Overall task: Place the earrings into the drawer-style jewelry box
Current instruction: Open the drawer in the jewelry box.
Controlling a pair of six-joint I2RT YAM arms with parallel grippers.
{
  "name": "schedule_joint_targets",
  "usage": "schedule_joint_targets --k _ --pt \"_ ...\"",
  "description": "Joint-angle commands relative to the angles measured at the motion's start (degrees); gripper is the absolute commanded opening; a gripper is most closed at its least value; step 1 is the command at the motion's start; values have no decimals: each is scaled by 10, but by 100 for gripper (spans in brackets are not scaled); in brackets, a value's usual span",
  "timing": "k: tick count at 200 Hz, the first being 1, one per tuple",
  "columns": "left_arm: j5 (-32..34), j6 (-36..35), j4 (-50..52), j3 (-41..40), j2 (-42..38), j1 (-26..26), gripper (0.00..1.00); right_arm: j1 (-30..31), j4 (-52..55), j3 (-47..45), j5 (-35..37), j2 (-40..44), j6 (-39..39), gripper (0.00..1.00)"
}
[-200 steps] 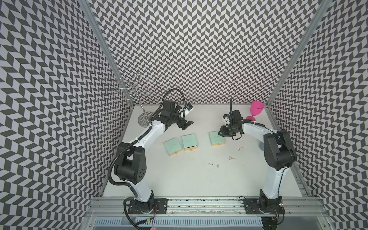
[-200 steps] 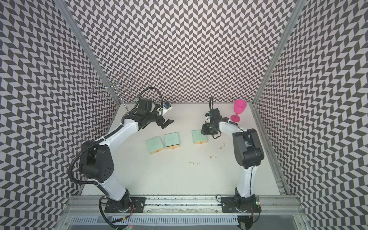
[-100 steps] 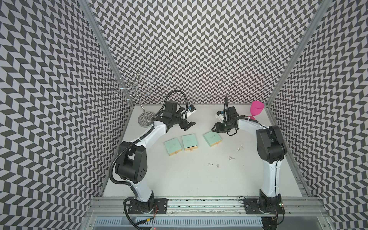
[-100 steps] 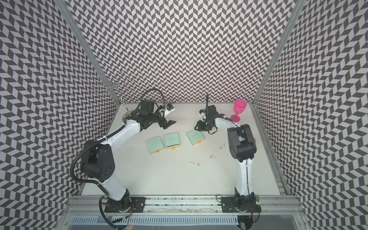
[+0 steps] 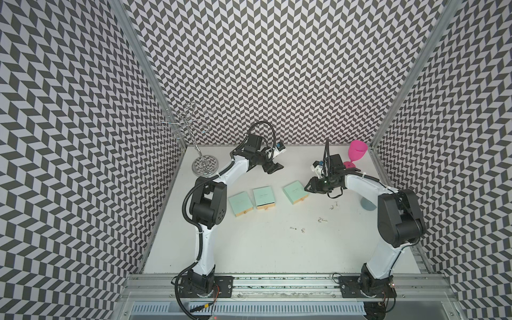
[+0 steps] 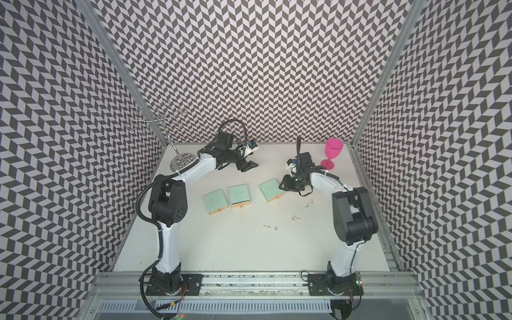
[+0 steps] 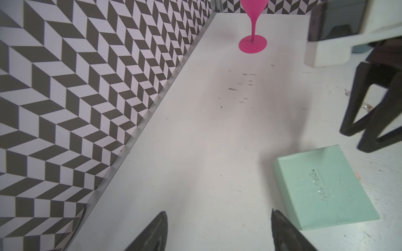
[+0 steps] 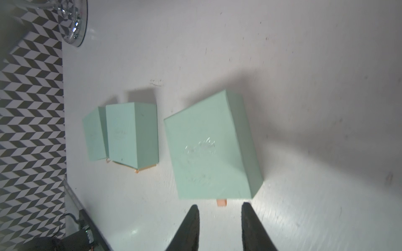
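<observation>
Three mint-green drawer-style jewelry boxes lie in a row; the right box [image 5: 295, 192] [image 6: 271, 190] [image 8: 211, 147] [image 7: 324, 189] is turned askew. Its orange pull tab [image 8: 221, 202] points at my right gripper [image 8: 220, 207] [image 5: 307, 187] [image 6: 282, 185], which stands open just short of the tab, holding nothing. The earrings lie loose in small clusters [image 5: 333, 205] [image 5: 322, 220] [image 5: 297, 229] [image 6: 296, 218] on the table, nearer than that gripper. My left gripper [image 7: 218, 217] [image 5: 274, 167] [image 6: 249, 166] hovers open and empty behind the boxes.
The other two boxes [image 5: 263, 197] [image 5: 240, 204] lie close together to the left. A pink goblet [image 5: 357, 155] [image 7: 253, 43] stands at the back right, and a chrome wire stand [image 5: 205, 165] [image 8: 76, 28] at the back left. Patterned walls enclose the white table [image 5: 263, 249].
My right gripper shoved the right box a little leftward and turned it, then drew back to its tab side. The left gripper's jaws have narrowed.
</observation>
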State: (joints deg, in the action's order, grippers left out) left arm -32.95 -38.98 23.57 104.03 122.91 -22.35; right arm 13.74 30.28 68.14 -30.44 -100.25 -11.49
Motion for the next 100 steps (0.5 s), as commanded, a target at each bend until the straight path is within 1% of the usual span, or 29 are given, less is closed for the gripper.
schedule_joint_targets --k 1,9,29,46,88,100 --pt "-43 -32 65 15 3 -20 69 0 -58 -53 -53 46 -70 34" --pt "-50 -40 73 7 1 -24 64 0 -79 -70 -69 55 -93 34" --pt "-60 -55 83 -22 -10 -37 64 1 -120 -113 -80 76 -138 34" --pt "-73 -47 82 -36 -11 -39 64 1 -135 -144 -77 91 -147 34" --pt "-74 -33 82 -37 -1 -38 63 1 -184 -210 -78 127 -185 35" --pt "-76 -31 81 -38 0 -37 59 1 -198 -221 -79 134 -197 35"
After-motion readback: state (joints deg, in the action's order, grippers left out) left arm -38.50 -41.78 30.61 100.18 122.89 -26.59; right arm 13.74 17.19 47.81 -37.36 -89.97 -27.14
